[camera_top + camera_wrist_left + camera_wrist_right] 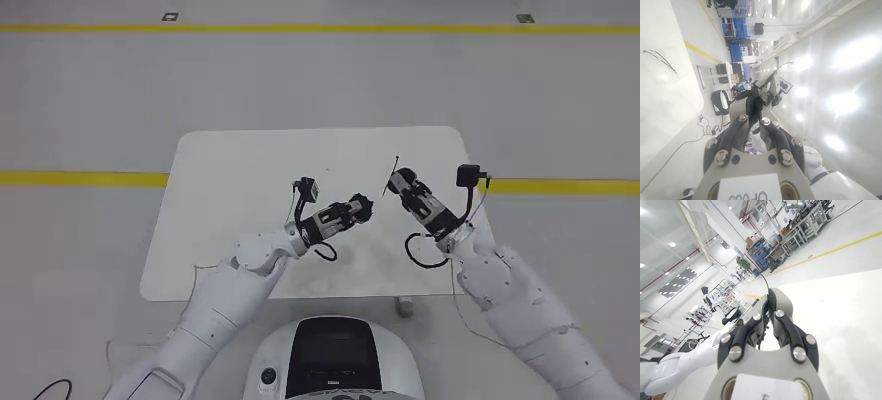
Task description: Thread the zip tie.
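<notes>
Where right hand [769,297] pinches zip tie [766,281], its tail juts beyond; left hand [360,208] clenched; left wrist view catches loose ties [665,62].

Both arms bent inward; L hand [364,208] & R hand [398,179] fingers closed, tips near each other.

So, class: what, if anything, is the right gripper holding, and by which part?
The right gripper pinches a black zip tie partway along its strap. A free length curves out past the fingertips.
</notes>
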Action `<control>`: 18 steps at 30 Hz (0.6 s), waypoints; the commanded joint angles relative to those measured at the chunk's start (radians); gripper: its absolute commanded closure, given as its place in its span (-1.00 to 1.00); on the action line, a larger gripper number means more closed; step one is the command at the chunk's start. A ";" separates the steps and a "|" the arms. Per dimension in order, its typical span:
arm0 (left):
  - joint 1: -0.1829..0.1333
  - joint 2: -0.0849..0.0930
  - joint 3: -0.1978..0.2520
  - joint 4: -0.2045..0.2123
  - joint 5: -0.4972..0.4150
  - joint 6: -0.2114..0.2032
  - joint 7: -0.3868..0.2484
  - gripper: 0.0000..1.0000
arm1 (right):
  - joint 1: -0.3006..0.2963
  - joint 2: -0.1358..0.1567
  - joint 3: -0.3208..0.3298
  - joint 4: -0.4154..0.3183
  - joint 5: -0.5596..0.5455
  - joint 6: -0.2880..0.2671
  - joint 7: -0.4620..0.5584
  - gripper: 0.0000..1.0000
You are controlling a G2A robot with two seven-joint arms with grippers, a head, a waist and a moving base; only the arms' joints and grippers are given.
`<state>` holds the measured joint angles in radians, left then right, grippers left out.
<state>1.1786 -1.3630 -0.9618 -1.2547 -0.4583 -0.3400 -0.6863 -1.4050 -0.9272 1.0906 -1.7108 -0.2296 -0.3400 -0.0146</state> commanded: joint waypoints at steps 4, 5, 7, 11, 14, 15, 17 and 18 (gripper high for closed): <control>0.005 0.000 0.001 0.000 0.000 0.005 0.015 1.00 | -0.003 -0.002 -0.001 -0.008 0.013 0.000 -0.006 1.00; 0.009 0.000 0.002 -0.001 -0.001 0.009 0.027 1.00 | -0.005 -0.004 -0.002 -0.012 0.015 0.000 -0.009 1.00; 0.016 0.000 0.004 -0.003 -0.010 0.006 0.036 1.00 | -0.008 -0.009 -0.005 -0.013 -0.008 0.000 -0.042 1.00; 0.022 0.002 0.003 -0.002 -0.020 0.000 0.038 1.00 | -0.017 -0.017 -0.027 -0.017 -0.025 0.000 -0.101 1.00; 0.024 0.003 0.002 -0.006 -0.023 0.000 0.040 1.00 | -0.017 -0.024 -0.046 -0.002 -0.031 0.000 -0.142 1.00; 0.025 0.003 0.002 -0.007 -0.024 0.000 0.040 1.00 | -0.016 -0.026 -0.054 0.000 -0.030 0.000 -0.153 1.00; 0.026 0.004 0.001 -0.010 -0.024 0.000 0.041 1.00 | -0.009 -0.030 -0.072 0.012 -0.030 0.000 -0.170 1.00; 0.027 0.004 0.001 -0.011 -0.025 0.000 0.041 1.00 | -0.006 -0.032 -0.079 0.015 -0.025 0.000 -0.176 1.00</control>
<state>1.2049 -1.3592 -0.9605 -1.2646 -0.4827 -0.3400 -0.6451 -1.4141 -0.9575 1.0179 -1.6990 -0.2585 -0.3400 -0.1858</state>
